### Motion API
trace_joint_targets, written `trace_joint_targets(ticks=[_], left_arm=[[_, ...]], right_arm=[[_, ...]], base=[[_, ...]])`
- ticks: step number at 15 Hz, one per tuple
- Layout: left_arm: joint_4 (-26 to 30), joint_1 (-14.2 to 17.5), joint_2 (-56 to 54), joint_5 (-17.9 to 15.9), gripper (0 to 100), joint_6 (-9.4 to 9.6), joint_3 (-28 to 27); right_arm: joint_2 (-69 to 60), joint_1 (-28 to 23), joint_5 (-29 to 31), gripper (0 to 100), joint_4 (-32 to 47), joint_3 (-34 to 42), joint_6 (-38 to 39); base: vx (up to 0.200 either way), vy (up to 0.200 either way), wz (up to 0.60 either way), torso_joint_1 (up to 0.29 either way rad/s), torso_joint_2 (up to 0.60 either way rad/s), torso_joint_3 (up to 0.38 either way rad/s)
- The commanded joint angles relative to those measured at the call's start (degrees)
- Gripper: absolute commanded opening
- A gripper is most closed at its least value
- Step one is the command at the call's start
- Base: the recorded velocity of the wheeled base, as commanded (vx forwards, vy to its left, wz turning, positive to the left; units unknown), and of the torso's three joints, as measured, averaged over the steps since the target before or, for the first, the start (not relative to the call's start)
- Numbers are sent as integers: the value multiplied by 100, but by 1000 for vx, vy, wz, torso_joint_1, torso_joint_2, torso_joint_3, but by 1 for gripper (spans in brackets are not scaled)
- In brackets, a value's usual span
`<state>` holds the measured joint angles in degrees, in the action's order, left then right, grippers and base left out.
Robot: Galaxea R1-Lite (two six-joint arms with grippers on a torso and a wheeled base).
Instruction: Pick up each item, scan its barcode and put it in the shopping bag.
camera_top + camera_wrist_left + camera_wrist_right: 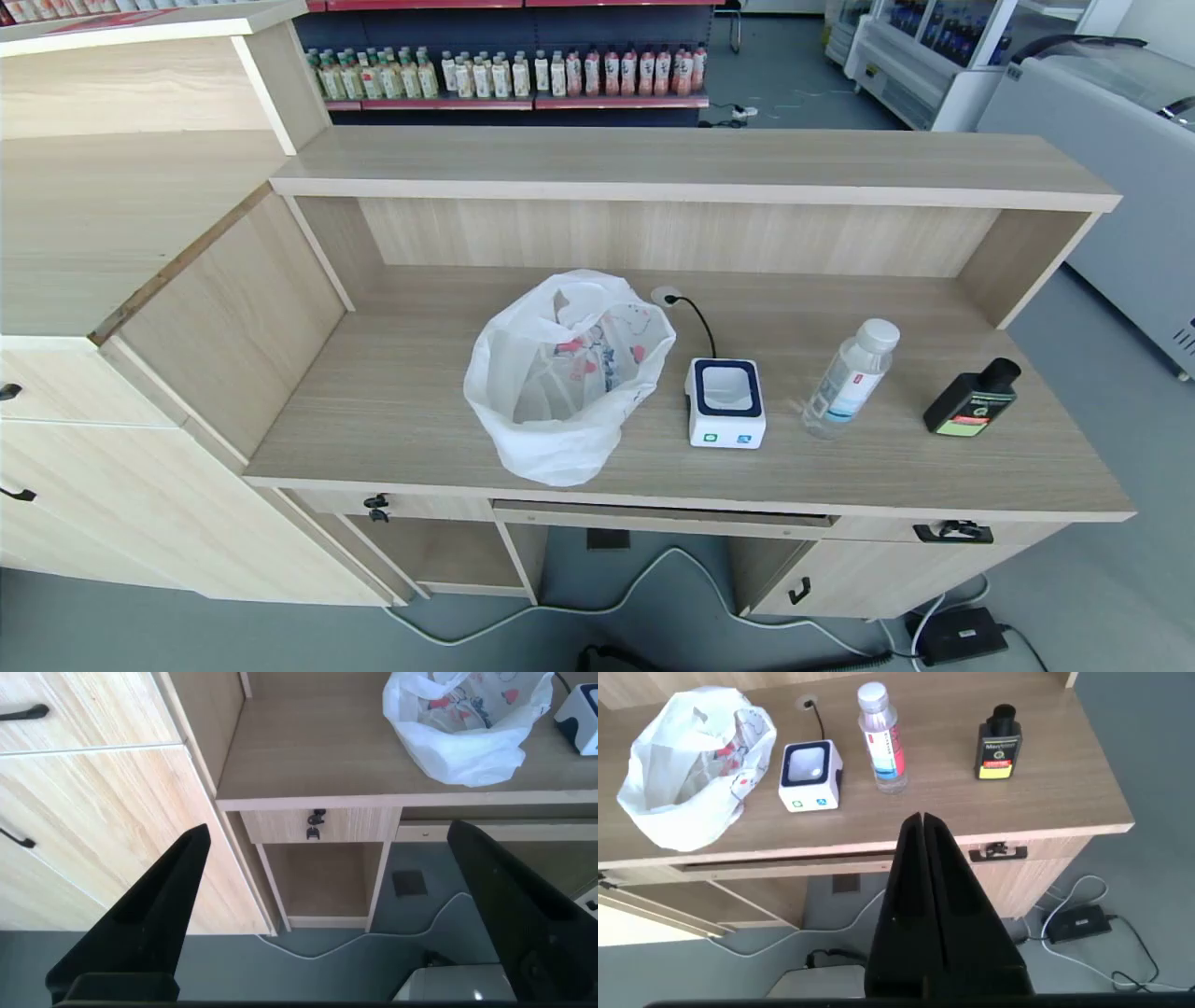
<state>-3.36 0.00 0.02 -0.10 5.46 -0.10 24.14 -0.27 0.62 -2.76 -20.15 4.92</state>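
Here's the wooden counter: the white shopping bag sits open at the left, the scanner just beside it, then a clear bottle upright and a black bottle upright too. The left gripper is spread wide, the right gripper is clenched on nothing, and both are in front of the counter. Drink shelves stand behind.

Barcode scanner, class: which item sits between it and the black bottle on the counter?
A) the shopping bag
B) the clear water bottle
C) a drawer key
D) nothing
B: the clear water bottle sits between the barcode scanner and the black bottle; the shopping bag is on the scanner's other side.
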Motion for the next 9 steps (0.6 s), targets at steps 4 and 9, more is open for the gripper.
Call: trace_joint_targets(ticks=[4,9], left_arm=[[-6,0,-2,1,100,-1,1],[2,0,-2,1,100,-1,1]], right_arm=[[4503,-325,-27,100,-2933,-437,-369],[6577,-562,-1,100,-5086,336,-703]], base=[[0,0,0,0,0,0],[0,0,0,0,0,0]])
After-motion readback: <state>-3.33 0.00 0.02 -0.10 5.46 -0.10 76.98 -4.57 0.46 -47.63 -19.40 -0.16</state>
